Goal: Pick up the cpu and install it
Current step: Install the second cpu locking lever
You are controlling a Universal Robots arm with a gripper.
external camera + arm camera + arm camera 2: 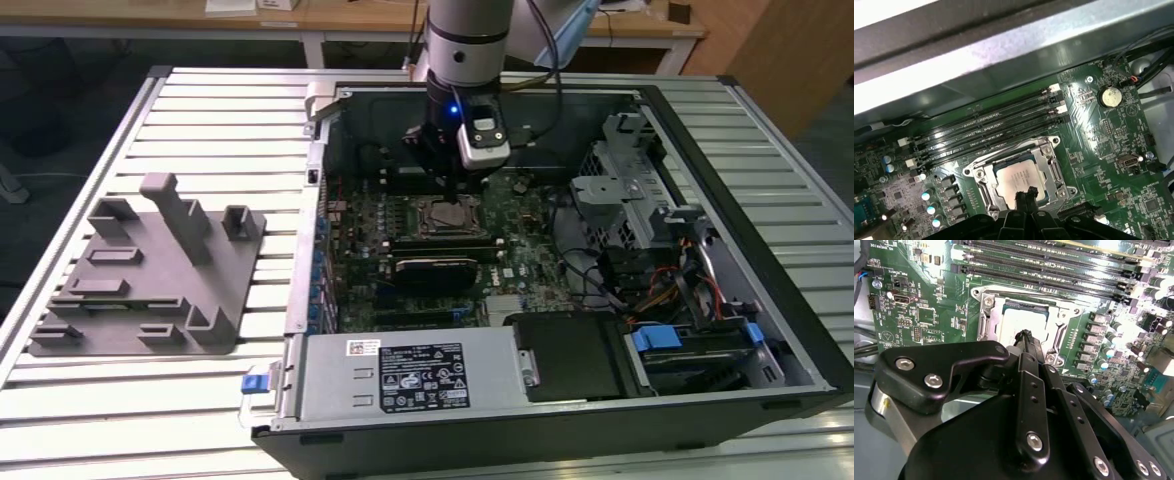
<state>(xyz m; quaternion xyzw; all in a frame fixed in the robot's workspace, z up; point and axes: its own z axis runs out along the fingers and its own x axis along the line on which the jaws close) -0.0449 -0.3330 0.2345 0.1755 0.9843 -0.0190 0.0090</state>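
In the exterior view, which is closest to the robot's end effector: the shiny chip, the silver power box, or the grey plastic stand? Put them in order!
Measured from the end effector:
1. Silvery square cpu, in its socket right under the tip.
2. Silver metal power supply box, at the case's near edge.
3. Grey plastic stand with upright posts, outside the case at the exterior view's left.

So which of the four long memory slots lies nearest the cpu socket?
The slot right beside the socket frame's edge; the other three lie further off, toward the case wall. The pincer hangs over the cpu.

Arm vertical, wrist pointing down; end effector (1026, 337) fingers pressed together, empty.
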